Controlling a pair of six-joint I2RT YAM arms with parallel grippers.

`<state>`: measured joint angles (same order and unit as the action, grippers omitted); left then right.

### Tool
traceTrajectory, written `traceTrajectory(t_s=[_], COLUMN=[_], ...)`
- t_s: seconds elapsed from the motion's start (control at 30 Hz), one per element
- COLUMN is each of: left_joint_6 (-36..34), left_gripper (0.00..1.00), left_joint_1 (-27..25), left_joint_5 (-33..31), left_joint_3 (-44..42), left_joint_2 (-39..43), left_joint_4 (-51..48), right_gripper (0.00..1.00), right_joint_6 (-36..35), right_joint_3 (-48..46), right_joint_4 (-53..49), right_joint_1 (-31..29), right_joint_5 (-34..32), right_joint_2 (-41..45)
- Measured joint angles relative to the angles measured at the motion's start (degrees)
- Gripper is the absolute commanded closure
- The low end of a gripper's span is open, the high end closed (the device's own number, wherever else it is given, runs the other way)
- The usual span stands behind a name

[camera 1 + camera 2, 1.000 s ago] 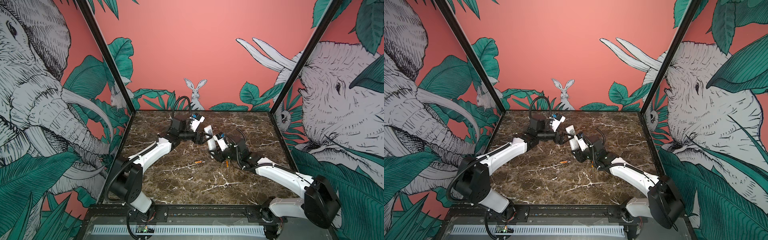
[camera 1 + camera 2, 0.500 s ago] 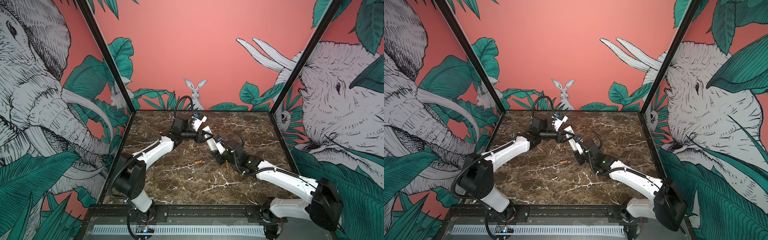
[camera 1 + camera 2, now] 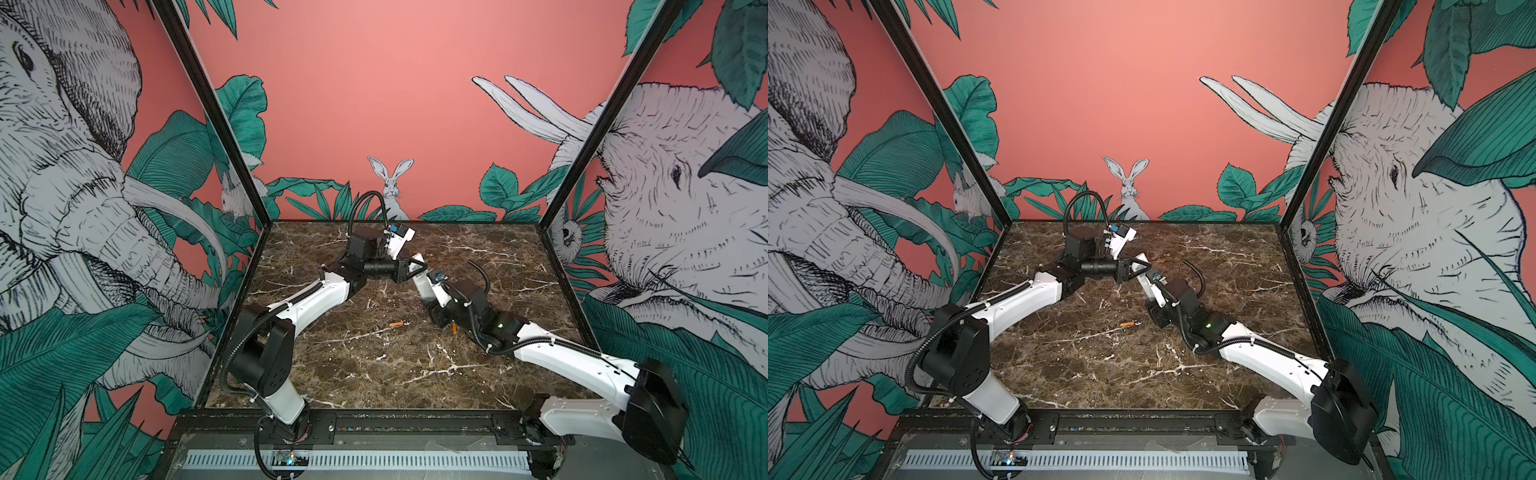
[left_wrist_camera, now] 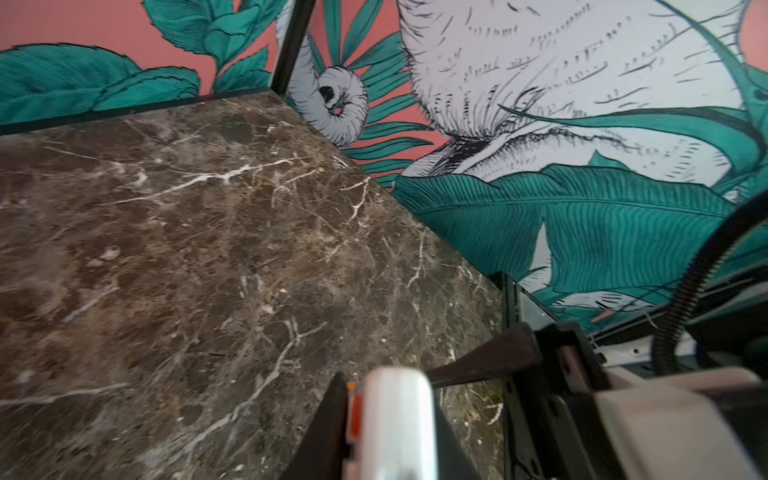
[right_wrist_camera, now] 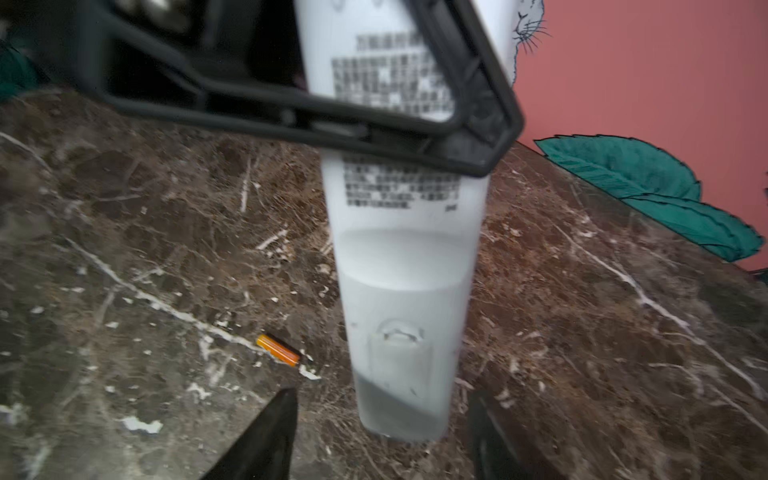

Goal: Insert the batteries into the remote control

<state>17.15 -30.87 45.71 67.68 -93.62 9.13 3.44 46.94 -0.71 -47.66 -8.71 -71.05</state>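
The remote control (image 3: 422,286) is a slim white bar, tilted up off the marble near the middle in both top views. My left gripper (image 3: 420,266) is shut on its upper end (image 4: 395,415), where an orange button shows. In the right wrist view its plain back (image 5: 401,291) with printed label and battery cover faces the camera. My right gripper (image 5: 382,399) is open, its fingers apart on either side of the remote's lower end and clear of it. One orange battery (image 3: 397,323) (image 5: 277,350) lies on the table. Another battery (image 3: 454,329) lies beside the right arm.
The brown marble table (image 3: 374,374) is boxed in by patterned walls with black corner posts (image 3: 557,199). Both arms meet over the table's back half. A black frame rail (image 3: 374,419) runs along the front edge.
My left gripper has closed on the remote's upper end. My right gripper, which held the lower end and carried it toward the left one, has opened and let go.
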Motion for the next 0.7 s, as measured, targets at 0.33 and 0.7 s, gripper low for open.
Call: traceTrajectory(t_s=[0.33,0.7], left_joint_6=[0.0,1.3], left_gripper=[0.95,0.98], left_joint_1=[3.6,8.0], left_joint_5=[-3.1,-1.2], left_joint_3=[-2.6,-5.1], left_joint_2=[1.1,7.0], left_joint_4=[1.7,0.2], right_gripper=[0.09,0.03], right_joint_6=[5.0,14.3], right_joint_3=[0.0,-1.1], right_joint_4=[0.6,5.3], right_joint_1=[1.5,10.5], right_joint_5=[6.6,19.5], right_joint_2=[1.9,0.6])
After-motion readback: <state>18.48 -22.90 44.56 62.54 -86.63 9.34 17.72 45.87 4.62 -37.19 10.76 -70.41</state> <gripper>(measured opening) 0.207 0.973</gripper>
